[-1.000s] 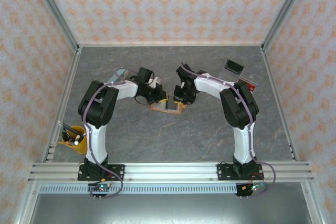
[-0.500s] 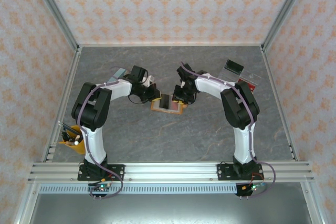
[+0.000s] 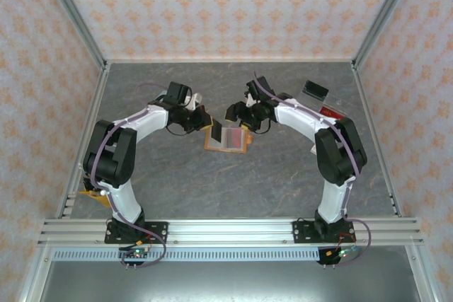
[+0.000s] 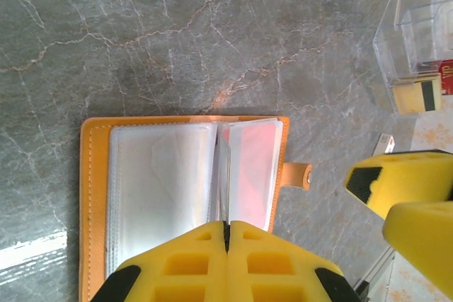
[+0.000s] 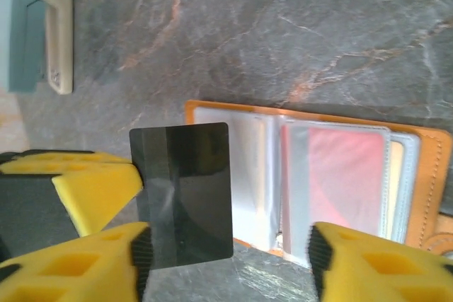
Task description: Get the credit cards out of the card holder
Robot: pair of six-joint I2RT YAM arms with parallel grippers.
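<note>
Card holder is lying open & flat on the grey desk, pockets facing up, btwn the two arms. A reddish card is sitting in a see-through pocket on the holder's strap-side page. A dark card is standing up above the holder, held in the L gripper. Its jaws are pressing tight together at the holder's left edge, pinching that card. Just past the holder's far edge, the R gripper is hovering w/ jaws standing wide apart. The dark card isn't touching its fingers, and is overlapping the holder's corner in the R wrist view. Off to the holder's right, well apart, a clear plastic tray is standing on the desk, and a black block is lying beyond it. To the holder's left, a pale-blue box is lying near the L arm.
</note>
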